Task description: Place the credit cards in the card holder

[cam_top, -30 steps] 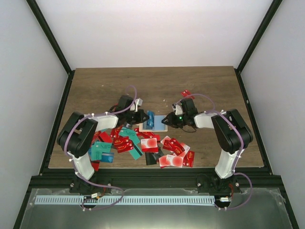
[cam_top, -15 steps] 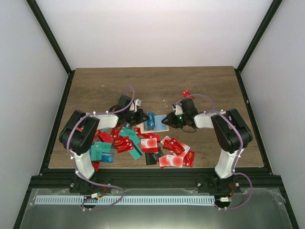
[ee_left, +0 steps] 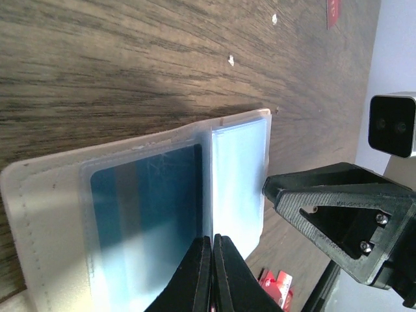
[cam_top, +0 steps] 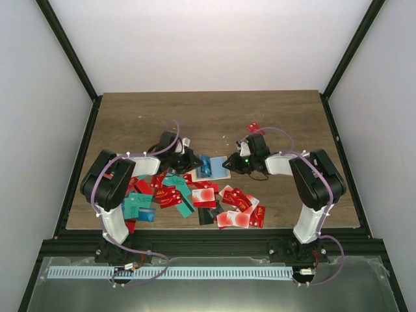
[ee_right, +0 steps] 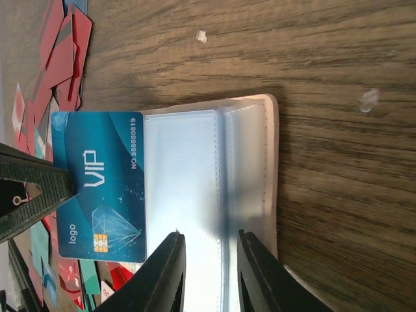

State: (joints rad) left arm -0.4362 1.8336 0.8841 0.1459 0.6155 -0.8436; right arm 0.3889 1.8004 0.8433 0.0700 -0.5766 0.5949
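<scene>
The card holder [cam_top: 220, 175] lies open mid-table, beige-rimmed [ee_right: 270, 162] with pale blue clear sleeves. A blue VIP credit card [ee_right: 97, 185] sits at its left sleeve, tilted up in the top view [cam_top: 205, 164]. My left gripper [cam_top: 195, 160] is shut on that card's outer edge; its finger [ee_right: 32, 195] overlaps the card. In the left wrist view the shut tips [ee_left: 212, 242] meet at the sleeve seam, with the blue card [ee_left: 146, 214] beside them. My right gripper [ee_right: 208, 250] stands slightly open over the holder's right sleeves, straddling the seam and clamping nothing that I can see.
Several red, teal and white credit cards lie heaped in front of the holder [cam_top: 170, 194] and to its right [cam_top: 239, 209]. One red card [cam_top: 253, 127] lies alone farther back. Black frame posts border the table's sides.
My left gripper has barely shifted, and the blue card is still at the holder's left sleeve. The right gripper has barely shifted.
</scene>
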